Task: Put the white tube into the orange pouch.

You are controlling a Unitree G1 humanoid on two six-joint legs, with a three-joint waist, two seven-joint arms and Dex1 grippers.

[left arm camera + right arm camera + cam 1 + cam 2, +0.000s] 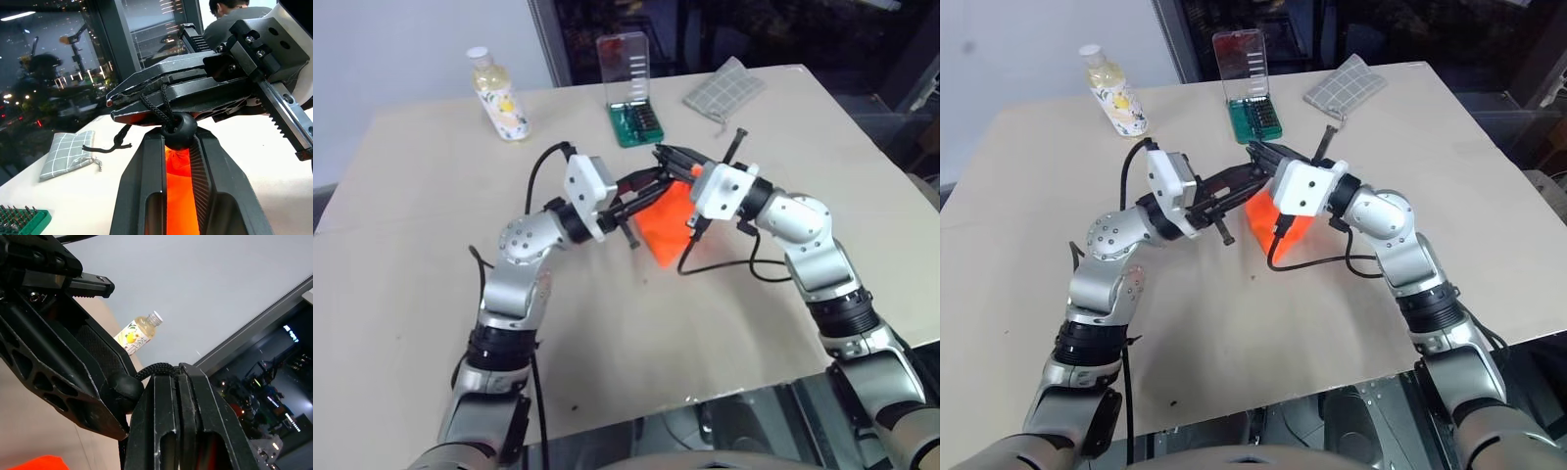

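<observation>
The orange pouch (668,230) hangs above the middle of the table between both grippers. My right gripper (178,373) is shut on its black drawstring (155,368), just past the round black cord stopper (179,131). My left gripper (177,143) comes in from the other side. Its fingers are closed on the stopper itself, with the orange fabric below. The two grippers meet tip to tip over the pouch (1268,220). The white tube is out of view.
At the table's far side stand a yellowish bottle (499,95), a green bit case with a clear lid (631,93) and a grey checked pouch (724,90). The table's front edge (705,401) lies close below my arms. A person (234,14) sits beyond the table.
</observation>
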